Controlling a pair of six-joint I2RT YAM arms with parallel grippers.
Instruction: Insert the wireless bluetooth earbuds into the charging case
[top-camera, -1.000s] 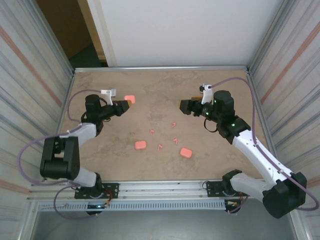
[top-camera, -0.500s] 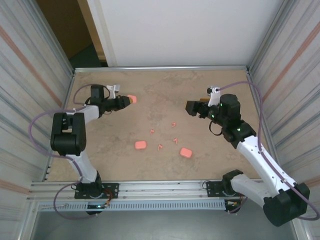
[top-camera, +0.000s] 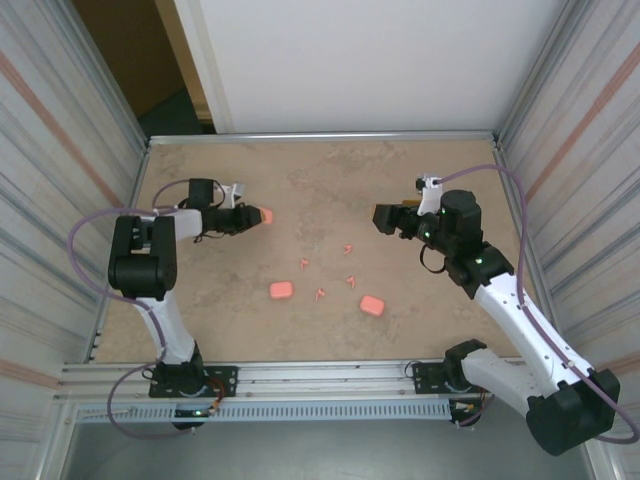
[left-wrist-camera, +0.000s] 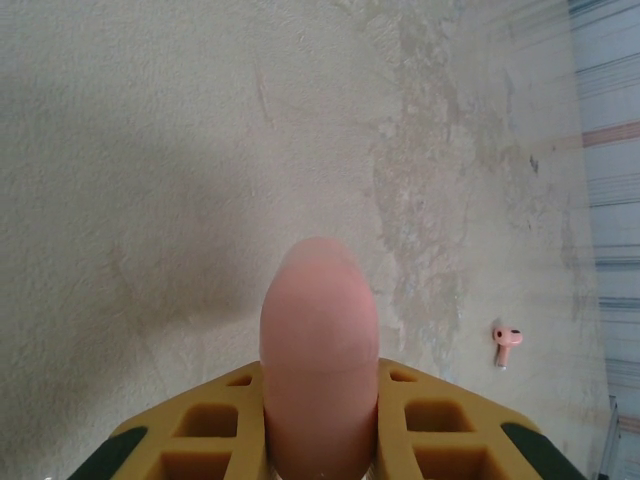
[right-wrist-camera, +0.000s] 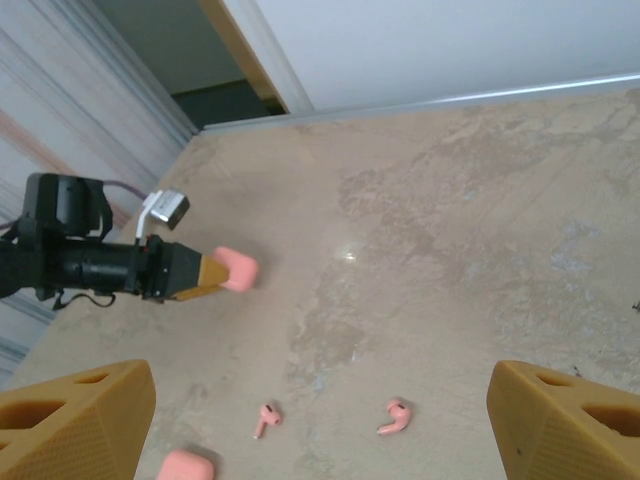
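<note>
One pink charging case (left-wrist-camera: 320, 340) is gripped end-on in the left fingers (left-wrist-camera: 430, 415), at the far-left part of the counter (top-camera: 300, 180). Nothing is held by the right fingers (right-wrist-camera: 565, 420), which are spread wide. Loose earbuds (top-camera: 347, 247) are noted mid-counter, none seated; two further cases (top-camera: 281, 290) lie near them. Insertion is judged not yet begun.

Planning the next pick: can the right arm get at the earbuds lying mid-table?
Probably yes. The right fingers stand open close to the earbuds and nothing lies over them. The left fingers, shut on a case, are off to the side.
</note>
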